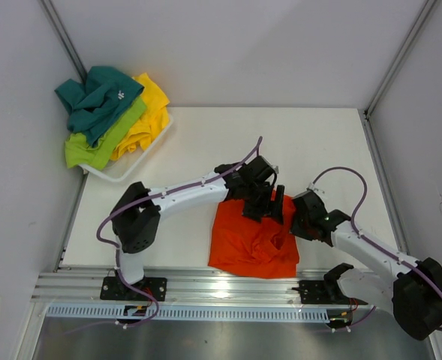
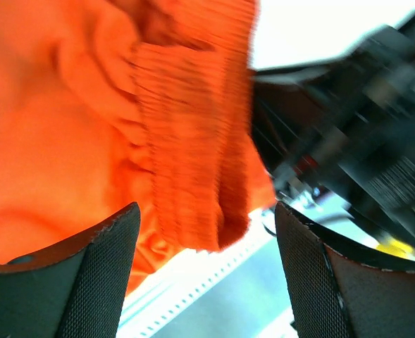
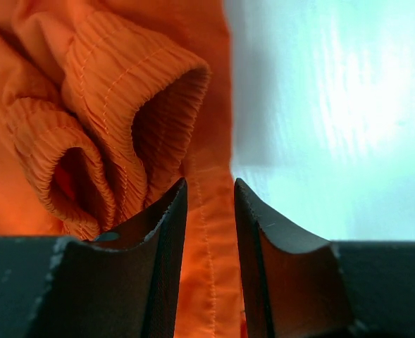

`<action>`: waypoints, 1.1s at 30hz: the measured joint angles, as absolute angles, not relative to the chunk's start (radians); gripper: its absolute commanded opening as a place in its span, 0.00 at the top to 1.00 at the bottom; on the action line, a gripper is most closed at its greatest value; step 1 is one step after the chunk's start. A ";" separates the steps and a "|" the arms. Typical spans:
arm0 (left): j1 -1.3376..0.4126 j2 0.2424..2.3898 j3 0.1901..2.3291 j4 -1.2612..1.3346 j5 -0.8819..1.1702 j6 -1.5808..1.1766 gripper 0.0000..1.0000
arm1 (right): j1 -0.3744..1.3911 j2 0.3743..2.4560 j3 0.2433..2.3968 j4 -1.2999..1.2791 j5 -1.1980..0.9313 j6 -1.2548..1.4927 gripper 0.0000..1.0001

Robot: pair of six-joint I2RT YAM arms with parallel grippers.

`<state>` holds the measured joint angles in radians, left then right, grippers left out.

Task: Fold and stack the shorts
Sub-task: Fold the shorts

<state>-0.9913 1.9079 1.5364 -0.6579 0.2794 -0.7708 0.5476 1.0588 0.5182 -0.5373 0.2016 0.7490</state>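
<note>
The bright orange soft cloth shorts (image 1: 252, 244) lie bunched on the white desk (image 1: 205, 150), low in the middle of the top view. Both arms meet over their upper edge.

Your left fingers (image 2: 108, 267) are spread wide. The ribbed stretchy waistband (image 2: 186, 141) hangs between them, but nothing is squeezed.

Your right fingers (image 3: 165, 239) have only a narrow gap. The cloth's stitched edge runs under that gap, and it does not look pinched.

These shorts should be very light and floppy. They will sag, crease and slide, so 1 grip will likely let the rest droop. The cloth looks thin and smooth, so it may slip out of a weak pinch.

The waistband is thicker and bumpy, so it looks like the best place to grab. I would take it at 2 spots, 1 for each arm.

The other shorts, teal, lime green and yellow (image 1: 100, 101), are heaped in a white tray (image 1: 123, 171) at the upper left.
</note>
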 measured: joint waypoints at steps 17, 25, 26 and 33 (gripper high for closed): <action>-0.848 1.501 1.263 -0.493 0.389 -0.751 0.21 | 0.519 0.833 0.607 -0.657 0.112 0.782 0.22; -0.866 1.473 1.022 -0.381 0.369 -0.732 0.21 | 0.521 0.820 0.525 -0.589 -0.059 0.838 0.21; -0.873 1.473 1.011 -0.376 0.364 -0.731 0.22 | 0.525 0.819 0.507 -0.579 -0.073 0.846 0.20; -0.954 1.465 0.995 -0.343 0.263 -0.698 0.22 | 0.567 0.844 0.451 -0.525 -0.126 0.907 0.21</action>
<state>-0.9543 1.4647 0.9947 -0.3431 0.2630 -0.6983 0.5671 0.8444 0.4511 -0.5247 -0.1265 0.9070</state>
